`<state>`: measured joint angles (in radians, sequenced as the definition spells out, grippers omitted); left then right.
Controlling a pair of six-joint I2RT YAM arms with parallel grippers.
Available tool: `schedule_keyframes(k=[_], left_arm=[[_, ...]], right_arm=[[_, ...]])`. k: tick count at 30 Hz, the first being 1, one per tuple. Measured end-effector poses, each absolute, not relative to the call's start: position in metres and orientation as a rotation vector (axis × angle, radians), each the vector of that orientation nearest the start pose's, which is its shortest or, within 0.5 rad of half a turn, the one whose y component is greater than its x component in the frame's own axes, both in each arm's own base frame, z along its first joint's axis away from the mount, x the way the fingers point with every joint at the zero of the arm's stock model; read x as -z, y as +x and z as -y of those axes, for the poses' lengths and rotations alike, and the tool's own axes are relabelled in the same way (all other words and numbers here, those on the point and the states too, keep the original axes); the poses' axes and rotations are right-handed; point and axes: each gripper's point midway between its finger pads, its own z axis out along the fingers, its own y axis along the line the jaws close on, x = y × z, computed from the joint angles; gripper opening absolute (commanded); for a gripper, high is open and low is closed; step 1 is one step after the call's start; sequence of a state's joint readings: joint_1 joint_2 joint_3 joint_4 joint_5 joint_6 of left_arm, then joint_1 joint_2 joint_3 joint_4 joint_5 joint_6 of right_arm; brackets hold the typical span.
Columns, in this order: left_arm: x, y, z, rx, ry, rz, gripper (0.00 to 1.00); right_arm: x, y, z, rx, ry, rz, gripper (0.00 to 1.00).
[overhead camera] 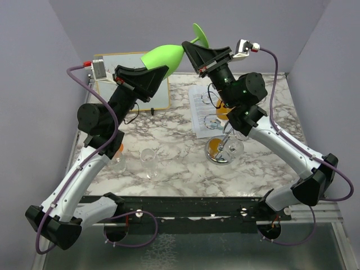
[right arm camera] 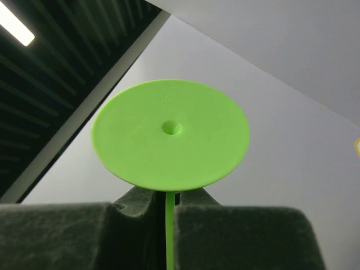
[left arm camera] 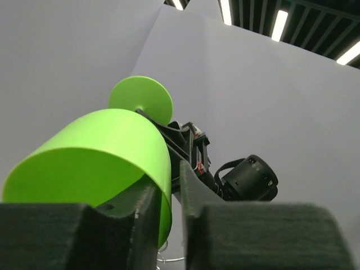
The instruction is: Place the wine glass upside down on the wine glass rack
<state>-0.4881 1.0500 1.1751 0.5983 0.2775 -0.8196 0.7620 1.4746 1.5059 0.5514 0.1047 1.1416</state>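
The wine glass (overhead camera: pixel 164 55) is bright green plastic and is held in the air, lying on its side above the table's back. My right gripper (overhead camera: pixel 192 52) is shut on its thin stem just below the round foot (right arm camera: pixel 170 134). My left gripper (overhead camera: pixel 159 72) straddles the bowl's rim (left arm camera: pixel 163 169), with one finger inside the bowl. A small gap shows between the rim and the other finger (left arm camera: pixel 194 197). The wine glass rack (overhead camera: pixel 220 147) is a chrome wire stand with a mirrored disc base. It stands on the table under my right arm, below the glass.
Two clear glasses (overhead camera: pixel 149 158) (overhead camera: pixel 118 161) stand on the marble table near the left arm. A whiteboard (overhead camera: pixel 130 63) lies at the back left. A printed sheet (overhead camera: pixel 200 107) lies behind the rack. Grey walls enclose the back and sides.
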Motion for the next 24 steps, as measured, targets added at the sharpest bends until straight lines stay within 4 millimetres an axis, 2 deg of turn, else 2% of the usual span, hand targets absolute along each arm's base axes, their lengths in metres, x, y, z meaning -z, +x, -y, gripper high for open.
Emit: schedule_keyframes(k=[4,9,13,20,24], left_arm=[[-0.551,0.246,0.22,1.334,0.123,-0.982,0.52],[-0.533,0.246,0.215,1.312,0.095,-1.023,0.63],[-0.526,0.244,0.206,1.268,0.063,-1.069,0.74],[-0.507,0.244,0.182,1.113,-0.032,-1.227,0.81],[-0.499,0.243,0.163,1.01,-0.096,-1.3,0.81]], right_arm=[[-0.563,0.318,-0.333,-1.635,0.287,-1.103,0.01],[-0.547,0.318,-0.331,-1.546,0.241,-1.14,0.01],[-0.542,0.313,-0.32,-1.464,0.204,-1.145,0.01],[-0.543,0.305,-0.298,-1.309,0.147,-1.121,0.01],[-0.529,0.306,-0.296,-1.205,0.07,-1.127,0.01]])
